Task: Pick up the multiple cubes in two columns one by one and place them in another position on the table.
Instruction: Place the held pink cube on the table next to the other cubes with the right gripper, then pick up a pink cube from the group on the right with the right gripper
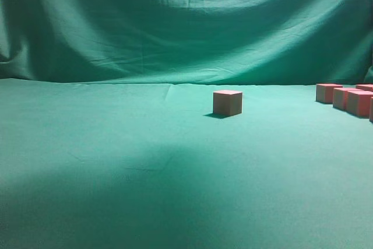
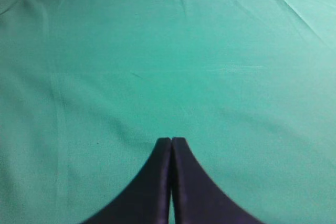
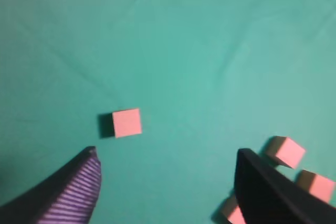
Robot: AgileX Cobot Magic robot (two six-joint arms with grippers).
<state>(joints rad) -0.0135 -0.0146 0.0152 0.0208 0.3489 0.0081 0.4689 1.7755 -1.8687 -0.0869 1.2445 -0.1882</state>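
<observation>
Right claw: your right gripper (image 3: 165,163) stands wide apart in its wrist view, one ribbed finger (image 3: 73,190) at 7 o'clock and the other at 5 o'clock, with nothing between them but cloth.
Left claw: your left gripper (image 2: 171,141) shows both black fingers pressed together tip to tip, holding nothing, above bare cloth.
Lone cube: you see one cube (image 1: 227,102) alone on the table (image 1: 116,167), just right of centre in the exterior view, pink top up and tan sides facing you, its shadow at its 9 o'clock side.
Same cube from the right wrist: the lone cube (image 3: 126,123) lies flat on the cloth, above the gap between the spread fingers and nearer the left one, touching neither.
Group of cubes: you find the remaining cubes (image 1: 349,98) packed close at the 3 o'clock edge of the exterior view, well apart from the lone one; the frame cuts them off, so you cannot count them.
Group from the right wrist: three cubes (image 3: 285,151) show at 4 to 5 o'clock around the right finger, one partly hidden behind it.
Backdrop: a draped green cloth (image 1: 186,21) hangs behind the table at 12 o'clock.
Arms: neither arm appears in the exterior view.
</observation>
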